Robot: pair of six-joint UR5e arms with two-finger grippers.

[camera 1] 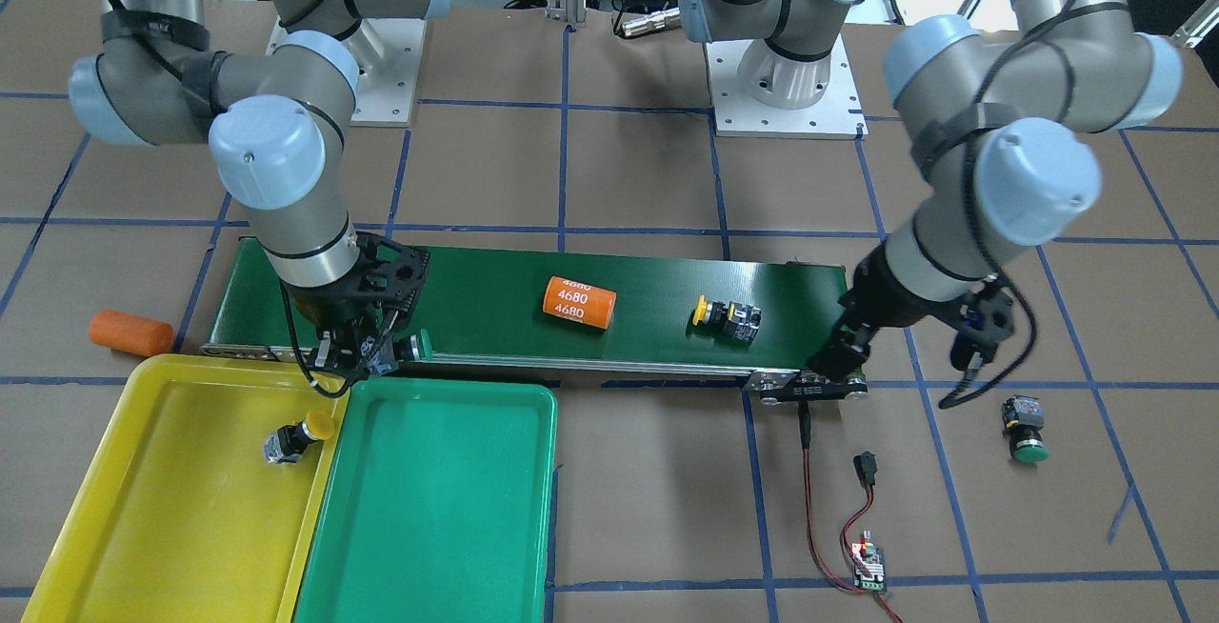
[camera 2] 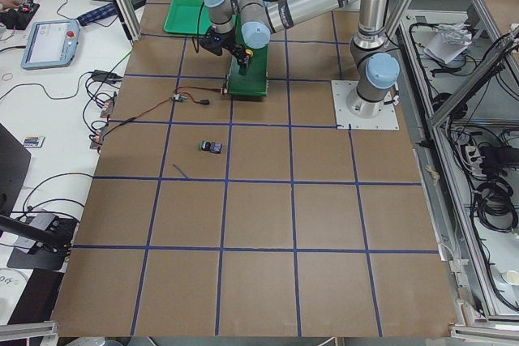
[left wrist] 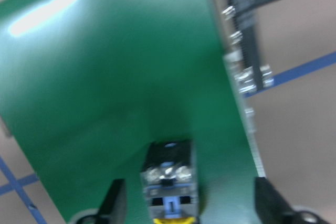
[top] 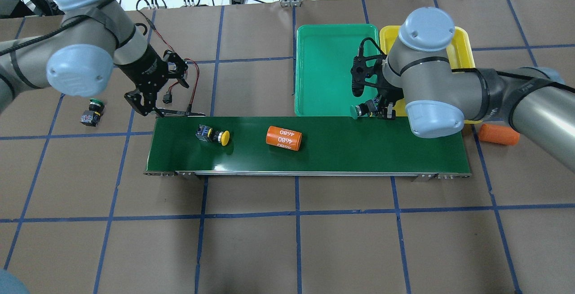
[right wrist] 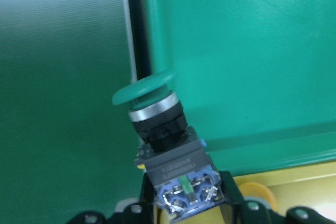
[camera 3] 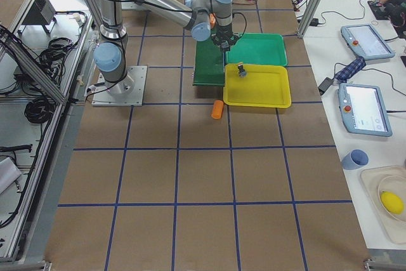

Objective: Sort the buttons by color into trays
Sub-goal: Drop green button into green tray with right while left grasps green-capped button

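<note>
Currently held: the green button point(right wrist: 157, 124), looking light and rigid; the right tool point(right wrist: 185, 203) is clamping its square body, with the cap sticking out sideways.
Best hold: probably the flat sides of the black body, since the round, glossy cap would likely be slipping between the fingers.
Look: green mushroom cap, silver collar, black body, bluish contact block with metal screws showing.
Position: it is hanging above the conveyor belt point(top: 359, 150) at the rim of the green tray point(camera 1: 448, 392), not yet over the tray floor.
Other buttons: a yellow button point(top: 213, 135) is lying on the belt. A second yellow button point(camera 1: 297, 437) is lying in the yellow tray point(camera 1: 95, 471), and a second green button point(top: 92, 112) is sitting on the counter point(top: 287, 240).
Left tool point(top: 147, 106): it is spread open and hovering at the belt's end, near the yellow button.
Nearby: an orange "4680" cylinder point(top: 284, 138) is lying mid-belt.
</note>
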